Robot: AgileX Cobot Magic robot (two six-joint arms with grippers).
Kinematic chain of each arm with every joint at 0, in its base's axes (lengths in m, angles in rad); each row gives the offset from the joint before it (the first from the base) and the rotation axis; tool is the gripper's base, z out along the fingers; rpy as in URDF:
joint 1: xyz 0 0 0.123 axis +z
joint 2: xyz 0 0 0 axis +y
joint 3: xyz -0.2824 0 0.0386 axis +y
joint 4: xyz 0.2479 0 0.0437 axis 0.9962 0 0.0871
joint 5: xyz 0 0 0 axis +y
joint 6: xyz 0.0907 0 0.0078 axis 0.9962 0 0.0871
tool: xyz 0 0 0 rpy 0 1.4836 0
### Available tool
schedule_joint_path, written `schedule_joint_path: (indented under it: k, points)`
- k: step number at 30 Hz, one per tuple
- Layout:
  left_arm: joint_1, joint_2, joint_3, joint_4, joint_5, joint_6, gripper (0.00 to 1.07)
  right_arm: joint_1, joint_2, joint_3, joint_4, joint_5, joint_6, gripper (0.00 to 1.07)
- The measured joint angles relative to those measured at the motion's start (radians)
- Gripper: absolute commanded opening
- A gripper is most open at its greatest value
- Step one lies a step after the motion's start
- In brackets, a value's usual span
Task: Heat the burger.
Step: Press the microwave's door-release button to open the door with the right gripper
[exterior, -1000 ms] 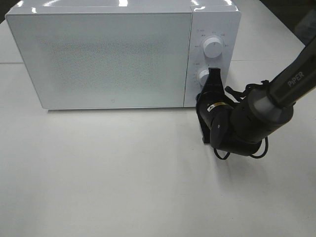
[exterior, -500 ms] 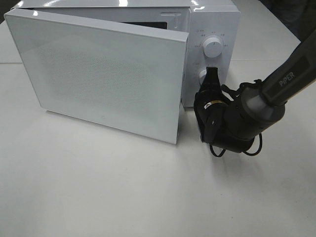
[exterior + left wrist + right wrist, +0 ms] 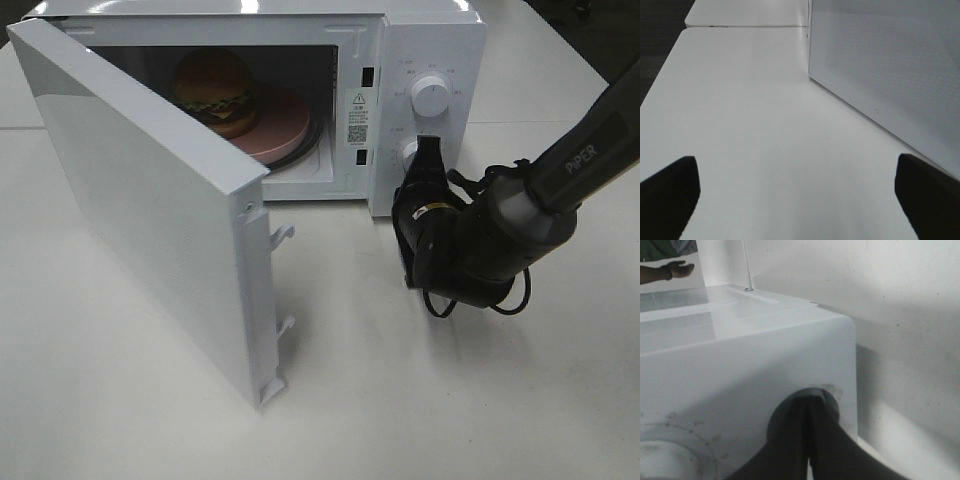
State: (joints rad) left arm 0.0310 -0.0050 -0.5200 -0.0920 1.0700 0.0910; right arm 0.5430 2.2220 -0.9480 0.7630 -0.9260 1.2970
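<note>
Exterior high view: the microwave (image 3: 450, 50) stands at the back of the white table (image 3: 400, 400) with its door (image 3: 150, 220) swung wide open toward the camera. The burger (image 3: 215, 90) sits inside the cavity, resting on the pink plate (image 3: 275, 130) toward the plate's left side. Nothing touches it.

The right gripper (image 3: 430, 148) is closed with nothing held. Its joined tips press on the lower round control (image 3: 410, 152) of the panel, below the upper dial (image 3: 430, 95). The right wrist view confirms this, with the dark fingers (image 3: 810, 440) meeting in the round recess.

The left gripper (image 3: 797, 195) is spread wide and empty. It sits low over the table, facing the outer face of the door, well apart from it.

Assessment: the burger is in place in the oven. With the door open, no heating can be running. The pictures do not show whether the burger is warmed yet. If it is not, the door must be shut and the dial set. If it is, only removal is left.
</note>
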Motion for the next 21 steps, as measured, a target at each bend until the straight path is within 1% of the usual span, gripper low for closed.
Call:
schedule_joint_path:
  k: [5,10,21]
  points:
    - [0.000,0.000,0.000,0.000,0.000,0.000,0.98,0.000,-0.011,0.001,0.002,0.026,-0.002,0.00]
    - [0.000,0.000,0.000,0.000,0.000,0.000,0.98,-0.011,-0.024,0.015,-0.027,0.044,-0.007,0.00]
    - [0.000,0.000,0.000,0.000,0.000,0.000,0.98,-0.023,-0.087,0.071,-0.070,0.071,-0.013,0.00]
